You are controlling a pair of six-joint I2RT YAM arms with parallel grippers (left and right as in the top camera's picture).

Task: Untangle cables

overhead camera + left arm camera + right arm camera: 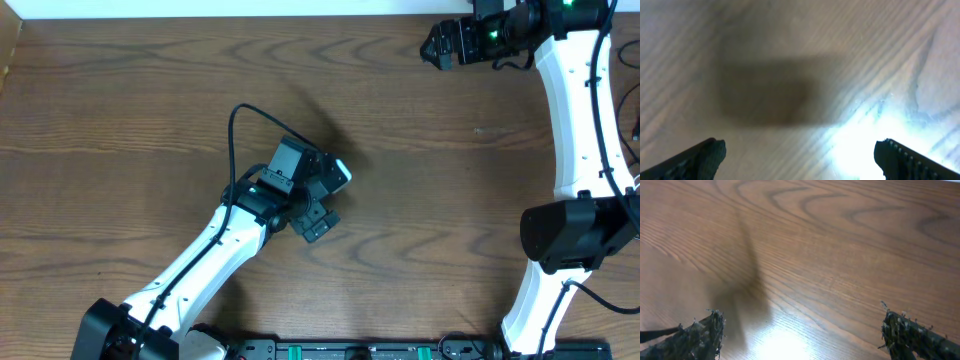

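The cables show in the overhead view; only bare wooden table (pixel 150 90) lies under both arms. My left gripper (pixel 326 201) hangs over the middle of the table, pointing down. In the left wrist view the left gripper (pixel 801 152) is open, its two black fingertips (pixel 714 152) far apart with only blurred wood and its own shadow between them. My right gripper (pixel 433 46) sits at the far right of the table near the back edge. In the right wrist view the right gripper (pixel 802 326) is open too, with nothing between its fingertips (pixel 894 327).
A thick black cord (pixel 236 125) belonging to the left arm loops up from its wrist. The right arm's white links (pixel 572 110) run down the right side. A black rail (pixel 360 350) lines the front edge. The table's back edge (pixel 250 16) meets a white wall.
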